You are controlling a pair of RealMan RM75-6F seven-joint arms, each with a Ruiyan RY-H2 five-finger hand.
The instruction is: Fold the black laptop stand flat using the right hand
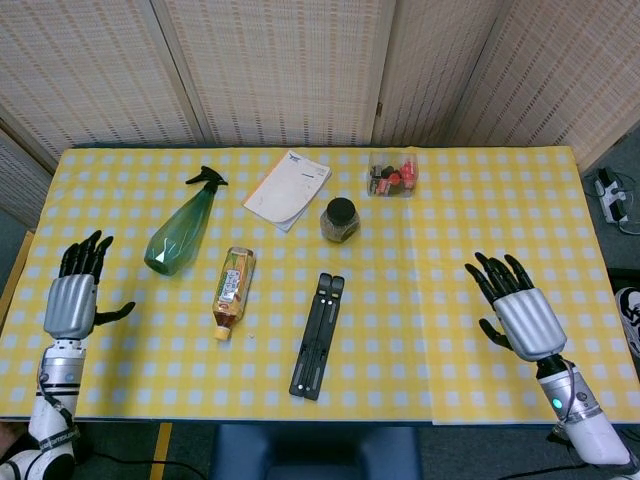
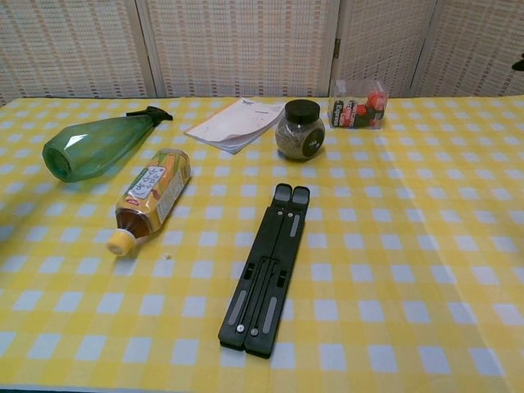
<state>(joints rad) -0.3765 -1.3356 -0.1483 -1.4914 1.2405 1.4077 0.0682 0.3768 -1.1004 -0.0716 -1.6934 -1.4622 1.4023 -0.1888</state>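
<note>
Matt black plastic laptop stand [image 2: 265, 273] on smooth checked tablecloth [image 2: 426, 270]

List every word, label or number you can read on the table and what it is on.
"Express", roughly: label on the clear packet at the back; letters small, reading uncertain.
Lying drink bottle: printed label, too blurred to read.
Paper booklet: a small mark and lines of print, too small to read.
Dark-lidded jar: round sticker, unreadable.
</note>
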